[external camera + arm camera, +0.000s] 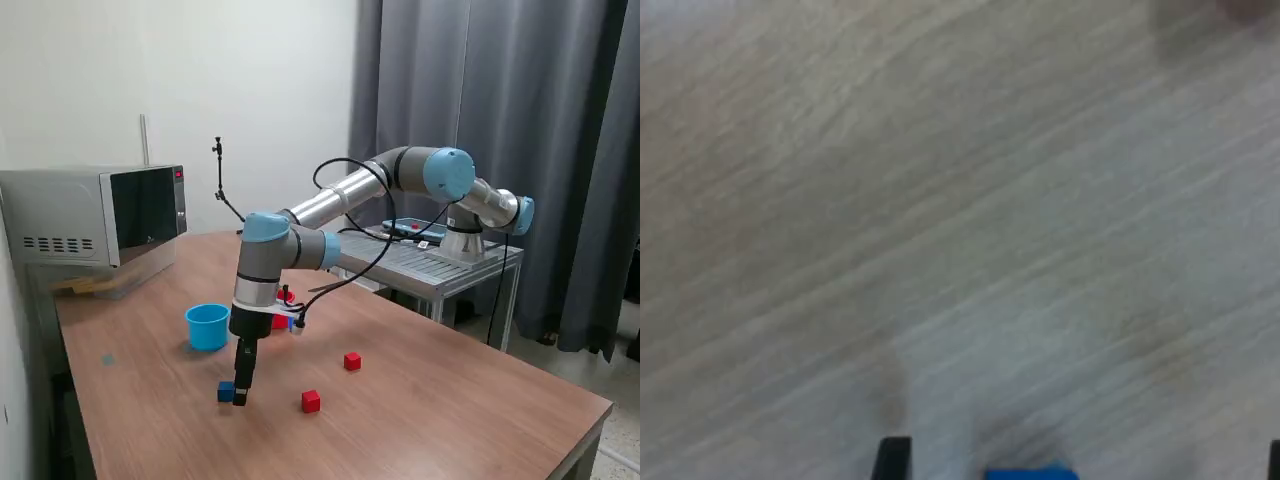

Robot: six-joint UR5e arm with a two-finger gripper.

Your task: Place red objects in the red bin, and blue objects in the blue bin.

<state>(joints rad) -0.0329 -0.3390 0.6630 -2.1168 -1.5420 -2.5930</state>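
My gripper (240, 396) points straight down with its fingertips at the wooden table top. It is open. One small dark blue cube (226, 391) sits at the fingertips, on the exterior view's left. In the wrist view this cube (1032, 473) lies between the two fingers, nearer one finger (892, 460). Two red cubes (352, 361) (311, 401) lie apart on the table to the exterior view's right. The light blue cup (207, 326) stands upright behind the gripper. The red cup (281, 321) is mostly hidden behind my wrist. A second blue cube is not clearly seen.
A microwave (95, 215) stands at the table's back, on the exterior view's left. A thin black stand (218, 165) rises near the wall. The arm's base sits on a metal side table (440, 262) before a dark curtain. The table's front edge (560, 440) is on the exterior view's right.
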